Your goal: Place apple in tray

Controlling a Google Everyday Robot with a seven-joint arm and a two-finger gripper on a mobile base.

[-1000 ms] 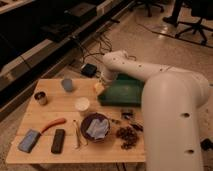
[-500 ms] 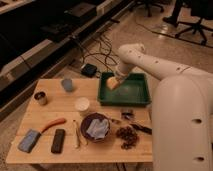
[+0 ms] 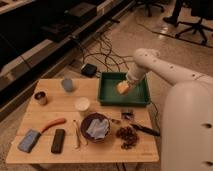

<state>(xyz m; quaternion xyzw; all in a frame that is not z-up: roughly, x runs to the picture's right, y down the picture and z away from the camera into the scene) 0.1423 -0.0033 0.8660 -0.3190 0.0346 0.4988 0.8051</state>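
One step left by the look of it: the gripper [image 3: 125,86] is over the tray [image 3: 108,94], and the apple [image 3: 122,88] sits at its tip, inside the tray's outline near the middle. Fingers are opening at the apple, though I can't tell whether it rests on the tray floor or hangs just above it. Arm [image 3: 165,67] comes in from the right, elbow high, wrist angled down into the tray. So my read is transport done, placement in hand. Next move calls for a short drop if there is any gap, then letting the fingers open fully and lifting straight up, clear of the tray's raised rim. Round fruit may roll once freed, but the walls should contain it. Rest of the worktop [image 3: 55,150] is out of the way: white cup [image 3: 82,104] just left of the tray, dark bowl [image 3: 96,127] with a blue cloth in front, orange stick [image 3: 53,124] and a black bar [image 3: 58,140] further left, a small tin [image 3: 41,97] at the far left edge. None of it near the retreat path.
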